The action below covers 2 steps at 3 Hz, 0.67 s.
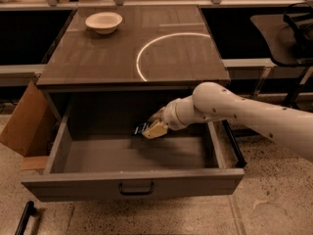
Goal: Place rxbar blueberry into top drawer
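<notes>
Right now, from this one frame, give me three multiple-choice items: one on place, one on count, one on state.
1. Where is the tool?
A) out of frame
B) raised high in the air
C) inside the top drawer

2. How many bowls stand on the cabinet top?
A) one
B) two
C) none

3. The top drawer is:
A) shut
B) pulled open
C) lifted out of the cabinet

Answers:
1 C: the tool, letting go of the rxbar blueberry, sits between the drawer's walls, above its floor.
2 A: a single cream bowl stands near the far left corner.
3 B: the drawer's inside is exposed, and its front panel stands out toward the camera while it stays in the cabinet.
</notes>
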Each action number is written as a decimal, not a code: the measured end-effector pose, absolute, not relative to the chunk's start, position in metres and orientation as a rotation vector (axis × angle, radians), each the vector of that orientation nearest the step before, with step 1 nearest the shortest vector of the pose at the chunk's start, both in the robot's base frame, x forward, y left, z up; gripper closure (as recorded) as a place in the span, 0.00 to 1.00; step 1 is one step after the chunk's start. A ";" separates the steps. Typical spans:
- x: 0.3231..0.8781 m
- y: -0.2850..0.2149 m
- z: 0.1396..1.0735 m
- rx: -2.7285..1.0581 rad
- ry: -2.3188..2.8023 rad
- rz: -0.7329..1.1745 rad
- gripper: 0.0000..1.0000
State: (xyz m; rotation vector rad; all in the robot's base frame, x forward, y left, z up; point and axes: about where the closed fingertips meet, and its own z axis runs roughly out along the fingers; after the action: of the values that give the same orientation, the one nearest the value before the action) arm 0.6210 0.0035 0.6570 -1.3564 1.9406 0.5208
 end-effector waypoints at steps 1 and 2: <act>0.620 0.005 0.656 -1.359 1.940 0.524 0.60; 0.620 0.007 0.655 -1.362 1.939 0.527 0.37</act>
State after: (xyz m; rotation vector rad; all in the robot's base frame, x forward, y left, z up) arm 0.6198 0.0070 0.6551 -1.3621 1.9394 0.5272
